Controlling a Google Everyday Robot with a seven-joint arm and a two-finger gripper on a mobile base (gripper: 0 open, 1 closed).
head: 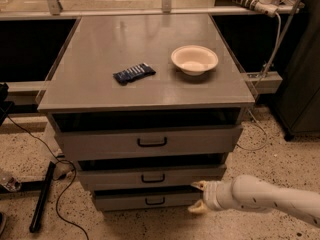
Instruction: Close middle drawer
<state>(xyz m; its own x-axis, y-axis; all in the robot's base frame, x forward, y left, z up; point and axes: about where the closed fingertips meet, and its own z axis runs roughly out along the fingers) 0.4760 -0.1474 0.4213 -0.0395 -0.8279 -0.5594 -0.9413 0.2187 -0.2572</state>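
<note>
Camera view had the gripper (197,197) nearest the lens, low on the right, at the end of the white arm (270,200) coming in from the right edge. Its two tan fingers were spread fairly wide with nothing held, the upper fingertip (199,185) right at the lower right corner of the middle drawer (115,178) and the lower one down by the right end of the bottom drawer (125,201). Couldn't tell if it was actually touching either front

So the thing that mattered: the middle drawer lay up and to the left of the gripper and a bit further in. Its front ran left to right, with the small black handle (152,178) at the centre, well left of the fingers. There was a dark gap above the front, so I'd guess it wasn't fully home and needed a straight push back into the cabinet. From that far right corner it might go in crooked

Nothing sat between gripper and drawer front. Above it the taller top drawer (100,144) looked slightly out too. On the floor off to the left was a black bar (42,196) with cables, well clear

Further back, the surface (100,44) carried a dark packet (134,73) and a pale bowl (195,60), neither in the way
</note>
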